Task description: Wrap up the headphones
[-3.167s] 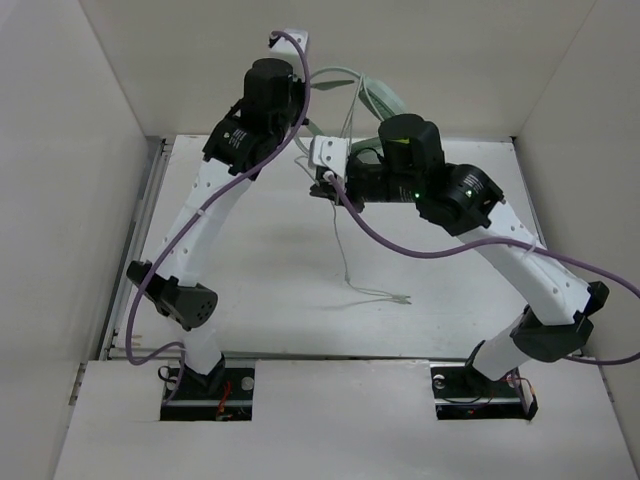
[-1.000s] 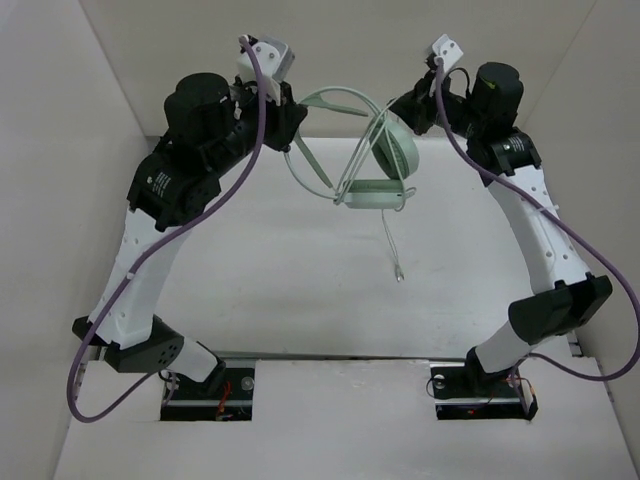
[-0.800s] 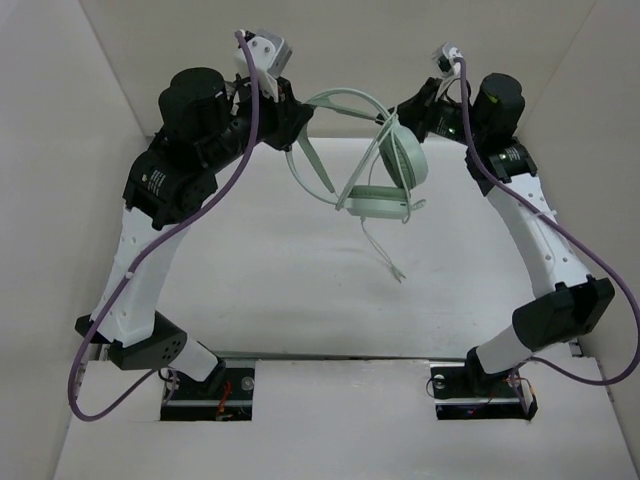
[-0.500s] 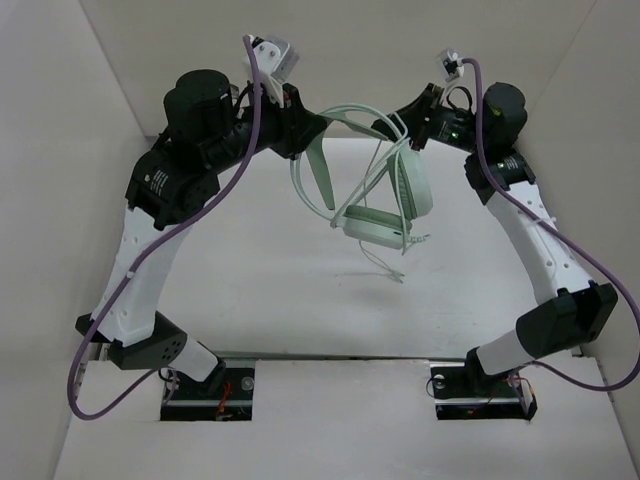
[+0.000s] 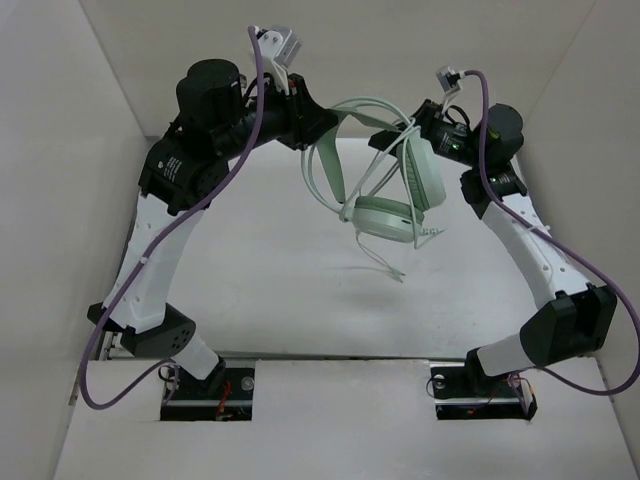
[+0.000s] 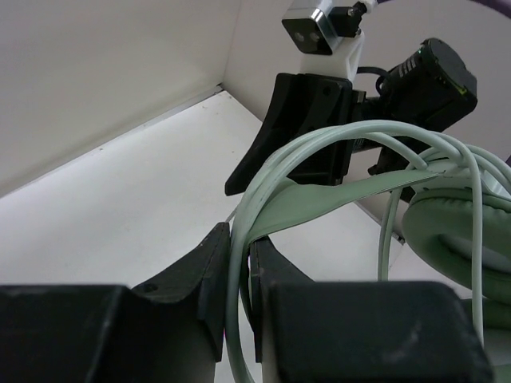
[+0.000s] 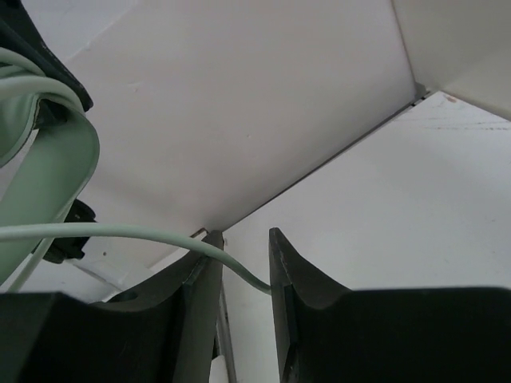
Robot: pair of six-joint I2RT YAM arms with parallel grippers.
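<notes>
Left gripper (image 6: 240,243) is clamping the thin headband (image 6: 335,195) of the pale mint-green over-ear headphones (image 5: 388,216) aloft, while right gripper (image 7: 239,243) is standing parted around their thin pale-green cord (image 7: 120,232).

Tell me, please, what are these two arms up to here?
The mint-green headphones hang in the air above the table. The left pincer is shut on the headband, and the earcups hang below it. The right pincer stands open, with the thin cord running between its jaws. The cord's loose end dangles free, so the wrapping looks unfinished.
</notes>
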